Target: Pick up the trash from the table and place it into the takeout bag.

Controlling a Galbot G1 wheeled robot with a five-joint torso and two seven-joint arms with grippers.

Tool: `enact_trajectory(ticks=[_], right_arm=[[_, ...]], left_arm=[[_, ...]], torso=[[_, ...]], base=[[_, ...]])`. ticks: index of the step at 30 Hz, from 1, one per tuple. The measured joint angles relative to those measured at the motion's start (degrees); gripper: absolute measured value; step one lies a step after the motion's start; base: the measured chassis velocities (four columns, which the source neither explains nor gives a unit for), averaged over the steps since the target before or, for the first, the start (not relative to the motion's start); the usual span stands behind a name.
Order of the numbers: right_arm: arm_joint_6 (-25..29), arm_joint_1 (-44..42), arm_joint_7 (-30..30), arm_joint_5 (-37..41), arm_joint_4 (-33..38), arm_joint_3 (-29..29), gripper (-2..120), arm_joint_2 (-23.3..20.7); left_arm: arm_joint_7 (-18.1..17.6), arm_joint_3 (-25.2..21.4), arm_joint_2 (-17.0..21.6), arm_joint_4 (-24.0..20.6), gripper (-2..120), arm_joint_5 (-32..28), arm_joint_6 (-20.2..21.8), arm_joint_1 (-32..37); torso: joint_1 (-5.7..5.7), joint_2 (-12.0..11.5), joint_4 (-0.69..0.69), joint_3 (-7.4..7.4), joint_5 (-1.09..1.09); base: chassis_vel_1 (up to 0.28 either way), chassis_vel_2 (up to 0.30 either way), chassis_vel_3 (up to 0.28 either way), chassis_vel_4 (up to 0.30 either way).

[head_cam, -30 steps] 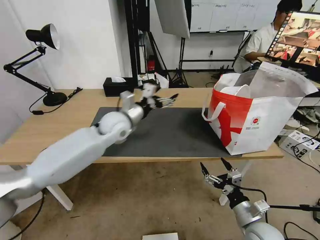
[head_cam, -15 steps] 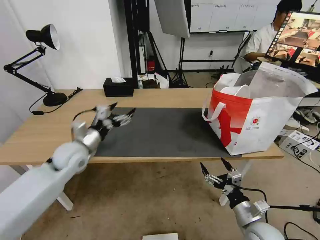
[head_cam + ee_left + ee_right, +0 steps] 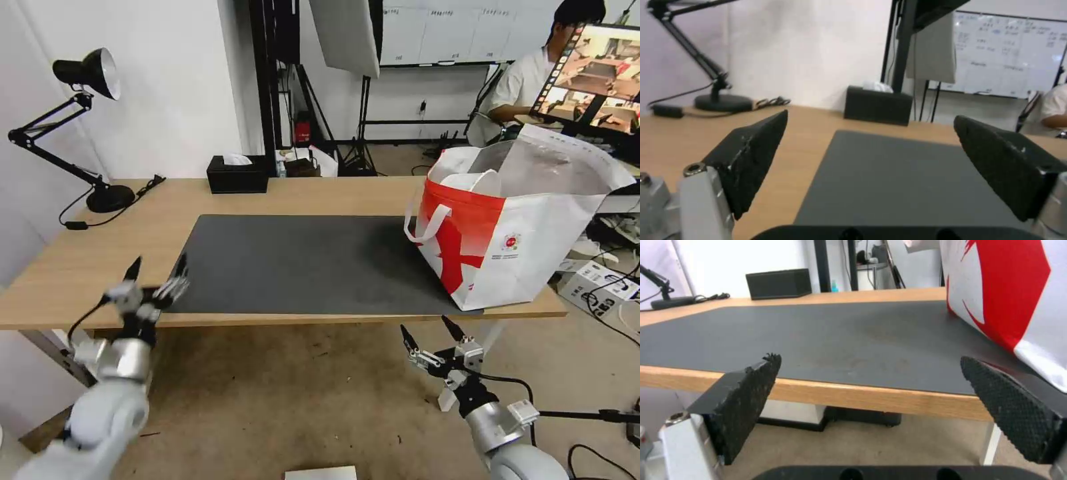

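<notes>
- My left gripper (image 3: 155, 279) hangs at the near left corner of the table (image 3: 87, 247), its two black fingers spread wide with nothing between them; the left wrist view looks out between them (image 3: 871, 156) across the dark mat (image 3: 902, 180).
- My right gripper (image 3: 432, 337) sits below the front edge of the table, under the near corner of the takeout bag (image 3: 513, 227), fingers likewise parted and empty; from its own camera (image 3: 871, 396) the desk edge runs across at about fingertip height.
- The takeout bag stands upright at the right end of the table, mouth open, foil lining showing, its near corner at the front edge of the desk. A white rounded rim (image 3: 475, 181) peeks up inside the mouth; I take it for trash already stowed, though I cannot make out what else lies beneath.
- I can make out no loose trash on the mat (image 3: 307, 263) or the bare wood around it. What stands on the desk beyond the bag is the black tissue box (image 3: 237, 175) at the far edge and the desk lamp (image 3: 87, 120) at the far left, neither mine to collect.
- The relation that counts: the bag lies up and away to the right of both hands, far closer to the right gripper than the left. By my reading, the pickup is as good as finished.
</notes>
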Motion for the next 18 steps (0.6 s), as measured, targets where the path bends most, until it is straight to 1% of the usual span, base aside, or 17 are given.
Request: enact_trajectory(ticks=[1,4,5,8,13,16,17,18], right_arm=[[0.00,0.00,0.00,0.00,0.00,0.00,100,0.00],[0.00,0.00,0.00,0.00,0.00,0.00,100,0.00],[0.00,0.00,0.00,0.00,0.00,0.00,100,0.00],[0.00,0.00,0.00,0.00,0.00,0.00,100,0.00],[0.00,0.00,0.00,0.00,0.00,0.00,100,0.00],[0.00,0.00,0.00,0.00,0.00,0.00,100,0.00],[0.00,0.00,0.00,0.00,0.00,0.00,100,0.00],[0.00,0.00,0.00,0.00,0.00,0.00,100,0.00]], left_arm=[[0.00,0.00,0.00,0.00,100,0.00,0.00,0.00],[2.51,-1.42,-3.77,-0.01,100,2.17,-1.36,4.23],[2.51,-1.42,-3.77,-0.01,100,2.17,-1.36,4.23],[5.16,-1.83,-5.82,0.46,100,3.50,-2.78,7.83],[6.88,-1.92,-6.93,0.50,100,3.75,-3.30,10.53],[9.60,-2.45,-7.57,1.06,100,3.74,-3.83,12.32],[9.60,-2.45,-7.57,1.06,100,3.74,-3.83,12.32],[10.36,-2.78,-7.64,1.17,100,3.71,-3.84,12.69]], torso=[[0.00,0.00,0.00,0.00,0.00],[0.00,0.00,-0.01,0.00,-0.01],[0.00,0.00,-0.01,0.00,-0.01],[0.00,0.00,0.00,0.00,-0.01],[0.01,0.00,0.00,0.00,-0.01],[0.00,0.00,0.00,0.00,-0.01],[0.00,0.00,0.00,0.00,-0.01],[0.01,0.00,0.00,0.01,-0.01]], base=[[0.000,0.000,0.000,0.000],[0.000,0.000,0.000,0.000],[0.000,0.000,0.000,0.000],[0.000,0.000,0.000,0.000],[0.000,0.000,0.000,0.000],[0.000,0.000,0.000,0.000],[0.000,0.000,0.000,0.000],[0.000,0.000,0.000,0.000]])
